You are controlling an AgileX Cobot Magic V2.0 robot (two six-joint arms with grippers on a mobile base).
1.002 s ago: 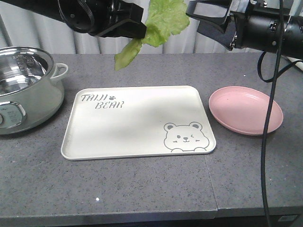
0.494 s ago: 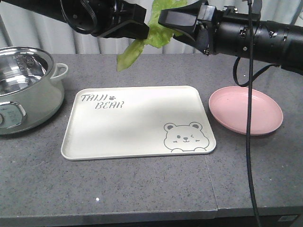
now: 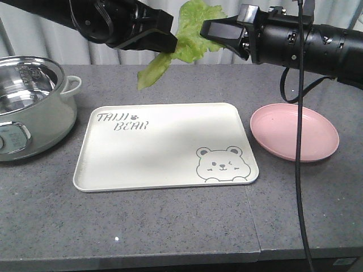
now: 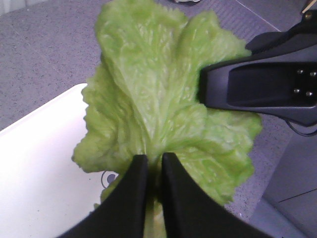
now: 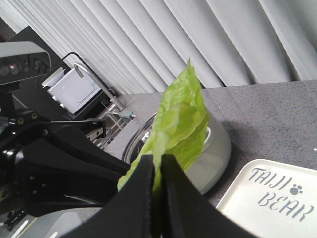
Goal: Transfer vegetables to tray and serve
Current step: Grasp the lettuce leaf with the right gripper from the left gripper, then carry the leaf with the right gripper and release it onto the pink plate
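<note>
At the far left of the front view I see a shiny pot sitting on the grey surface. At the upper left, my left arm reaches in. My left pincer is clenched on the lettuce leaf, near the leaf's pale rib, as the left wrist view shows. The leaf hangs in the air at the top middle of the front view, with one long green bit drooping down to the left. It is high above the back edge of the tray and does not touch it. The tray is cream-white and lies flat in the middle of the surface, with grey letters and a bear face on it. From the upper right, my right arm comes in. My right pincer is also clenched on the leaf, and the two black tips pinch its edge. At the right, a round pink plate sits just beside the tray.
</note>
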